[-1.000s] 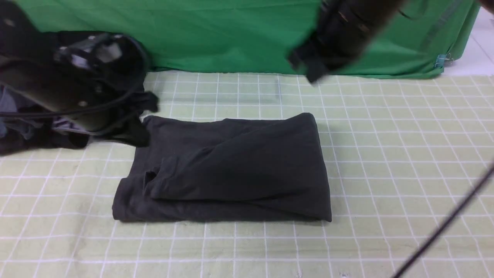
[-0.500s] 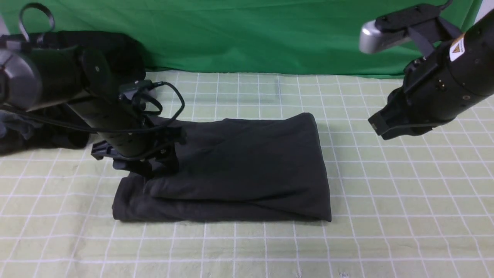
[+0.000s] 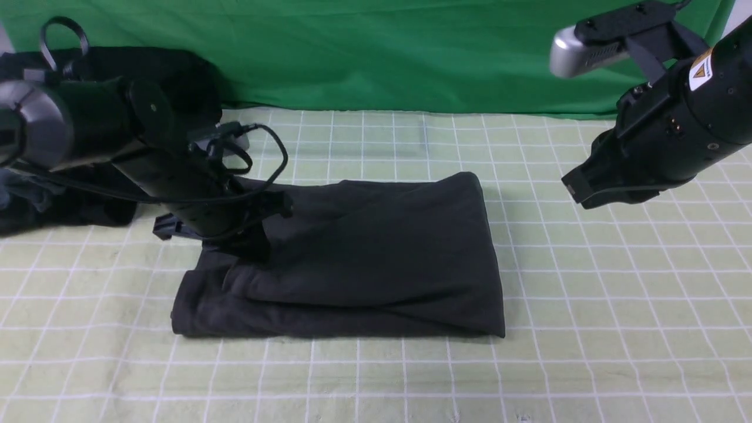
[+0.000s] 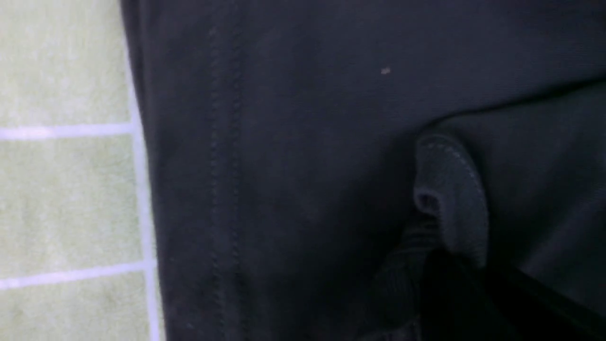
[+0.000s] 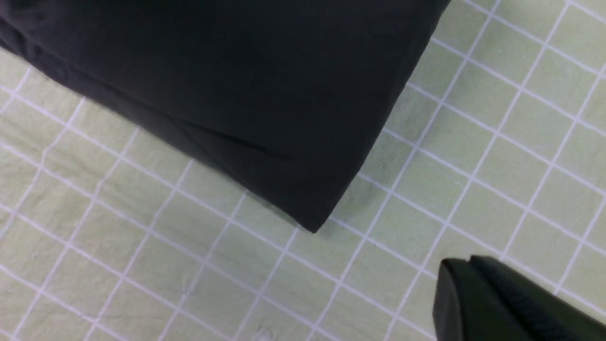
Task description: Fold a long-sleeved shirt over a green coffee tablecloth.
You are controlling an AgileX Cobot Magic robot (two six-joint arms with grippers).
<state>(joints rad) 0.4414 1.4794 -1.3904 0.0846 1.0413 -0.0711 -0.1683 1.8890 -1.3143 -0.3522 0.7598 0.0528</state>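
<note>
The checked green tablecloth is sitting under the dark shirt, left gripper pinching its bunched bit, right gripper pressed together, so lifting could be dragging layers crooked.

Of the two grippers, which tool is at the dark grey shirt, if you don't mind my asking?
The left tool, down at the shirt's rumpled cuff; the right tool hangs apart from it.
</note>
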